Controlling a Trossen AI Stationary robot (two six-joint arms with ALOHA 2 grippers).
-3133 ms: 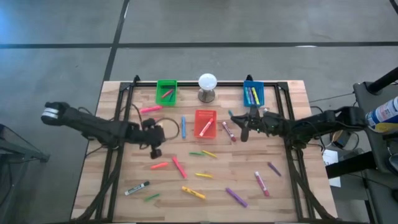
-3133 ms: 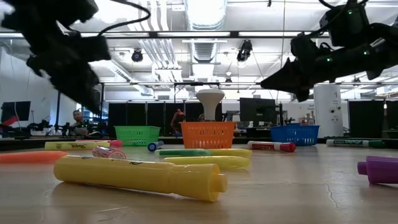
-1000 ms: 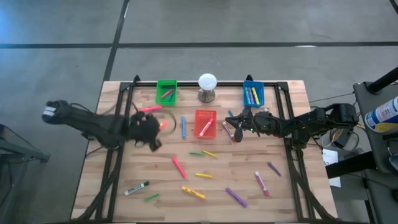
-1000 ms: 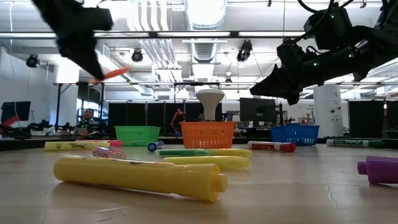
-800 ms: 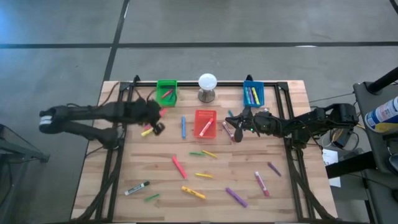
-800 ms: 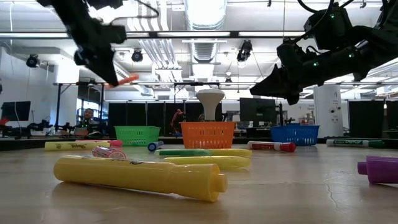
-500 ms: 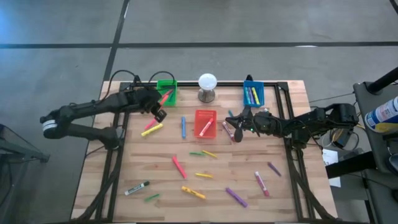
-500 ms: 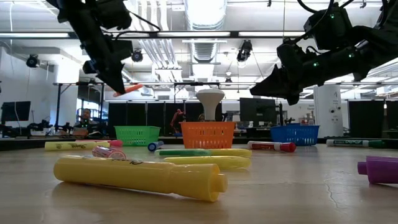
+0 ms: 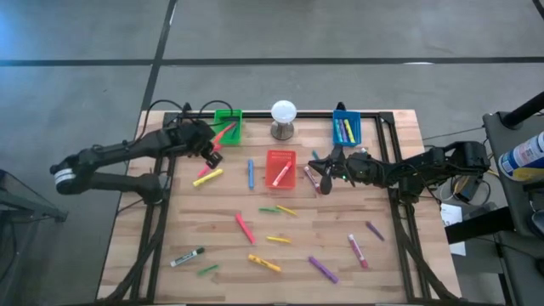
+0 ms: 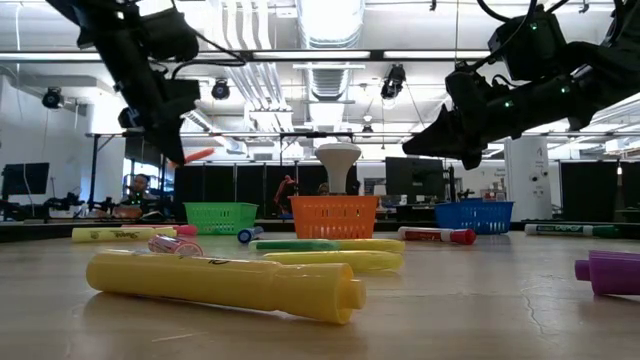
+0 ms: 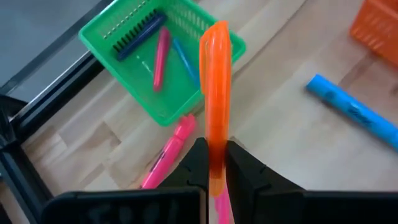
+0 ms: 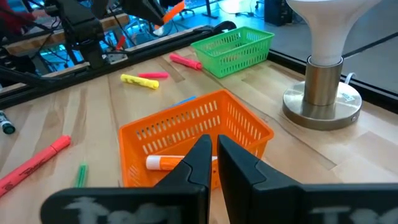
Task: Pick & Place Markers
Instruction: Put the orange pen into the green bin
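Holding orange marker (image 11: 215, 93) clamped in left gripper (image 11: 214, 163), upper left of high view beside green bin (image 9: 228, 125). Better to centre over bin before release. Right gripper (image 9: 322, 170) closed, empty, idle.

My left gripper (image 9: 212, 146) hangs in open air at the upper left of the high view, beside the green bin (image 9: 228, 125), its jaws clamped on an orange marker (image 11: 215, 106). Below it, a pink marker (image 9: 205, 169) and a yellow marker (image 9: 207, 177) lie on the wood, with bare table (image 9: 183, 217) around them. My right gripper (image 9: 327, 174), fingers pressed together, hovers right of centre, boxed in by the red bin (image 9: 280, 168) on one side. The white ball on its stand (image 9: 283, 118) blocks the gap between the green and blue bin (image 9: 346, 127).
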